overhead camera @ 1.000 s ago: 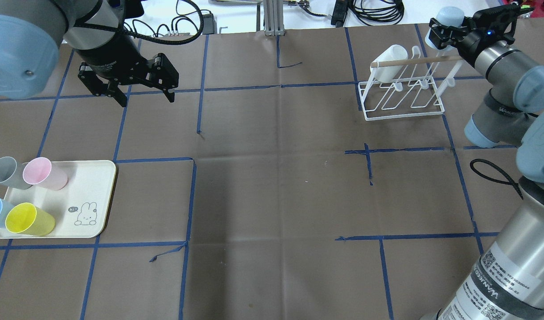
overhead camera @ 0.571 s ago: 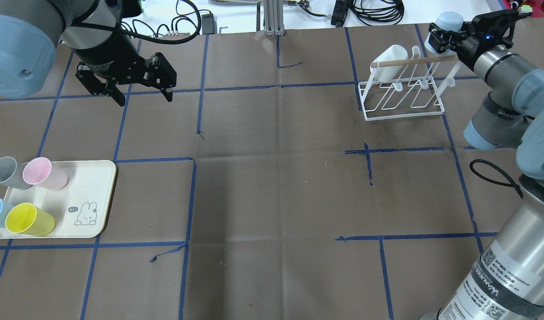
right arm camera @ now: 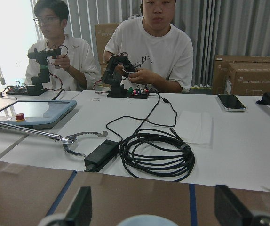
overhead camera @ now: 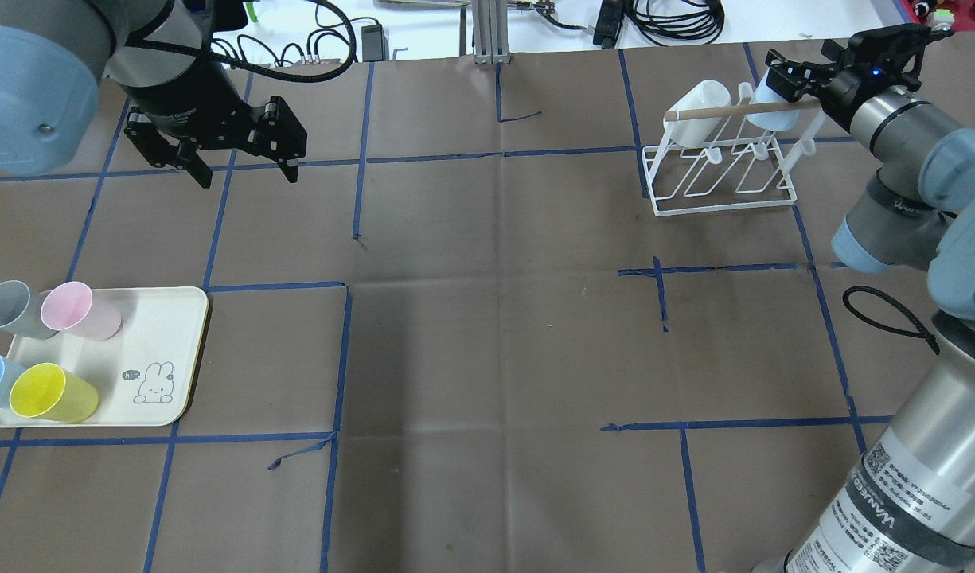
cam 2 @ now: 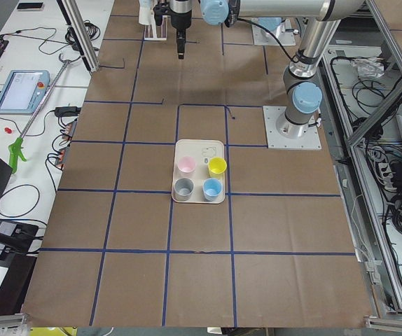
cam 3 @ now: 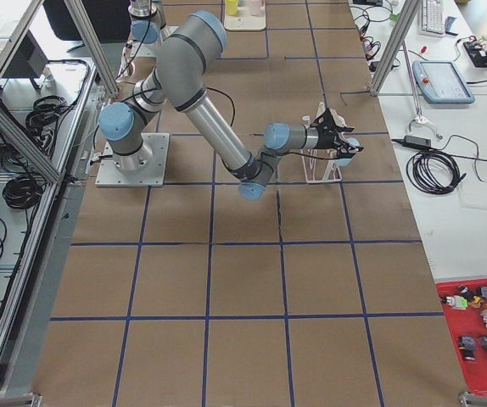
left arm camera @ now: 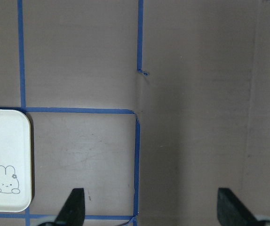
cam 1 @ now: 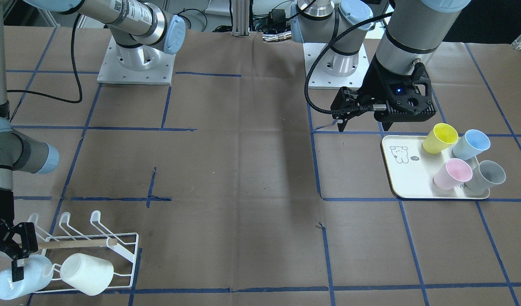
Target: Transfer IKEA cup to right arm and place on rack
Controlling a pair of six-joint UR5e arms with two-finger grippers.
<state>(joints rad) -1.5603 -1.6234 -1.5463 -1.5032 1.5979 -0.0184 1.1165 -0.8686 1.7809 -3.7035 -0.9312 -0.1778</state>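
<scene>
The right gripper (cam 1: 18,259), lettered "OTIQ" where its body shows, has its fingers spread wide and letting go of the pale blue cup (cam 1: 7,282). The cup is tilted at the rack (overhead camera: 723,208), just beside a white cup (cam 1: 88,274), at the table's right end by the operators' edge. The left gripper (overhead camera: 247,177) hangs with fingers wide, holding nothing, beyond the tray (overhead camera: 165,318), which is printed with a bunny saying "hi". Broad taped paper lies between tray and rack
</scene>
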